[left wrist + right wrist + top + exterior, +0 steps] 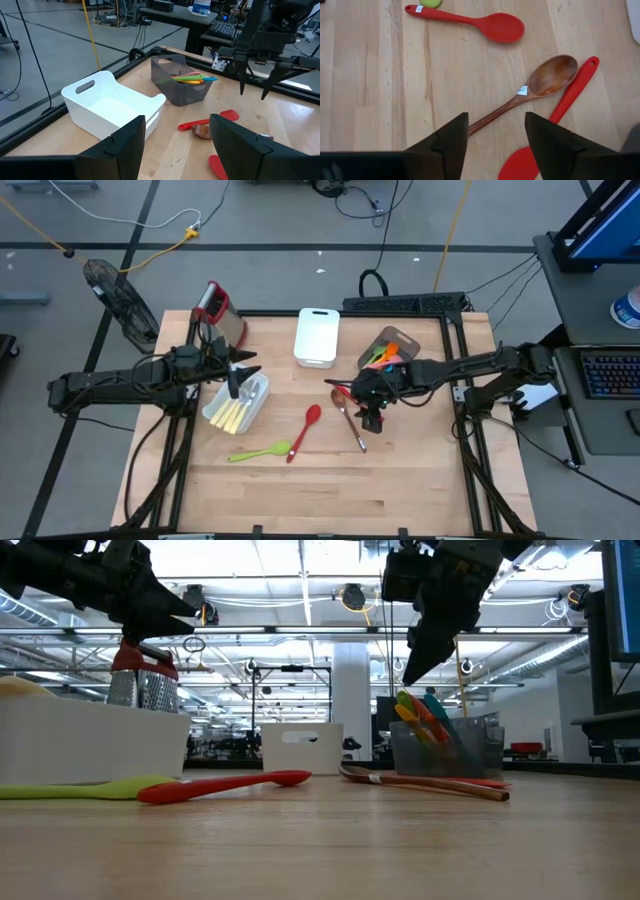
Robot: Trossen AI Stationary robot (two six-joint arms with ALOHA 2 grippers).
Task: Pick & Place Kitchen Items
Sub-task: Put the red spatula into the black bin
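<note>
Bench (330, 490): wooden top filling the lower middle of the high view, carrying all the things.
Green spoon (258, 451): lay flat nearest the lower edge, left of centre, its bowl just beside the red spoon's handle end.
Red spoon (304, 431): lay slanted at the centre of the high view, clear of both grippers.
Wooden spoon (525, 94): lay flat on the bench under the right gripper, its bowl just beside a red spatula (555, 125).
Right gripper (372, 418): hung right of centre over the wooden spoon, fingers parted, grasping nothing.
Left gripper (236, 383): hung left of centre over the near white bin (236, 404), fingers spread, empty.
Near white bin's load: pale-yellow-handled cutlery (232, 416).
Grey bin (389, 348): upper right of centre, with orange, green and blue utensils (382, 357) inside.
Far white bin (316, 336): upper centre.
Grater (219, 311): upper left, steel with a red top.
</note>
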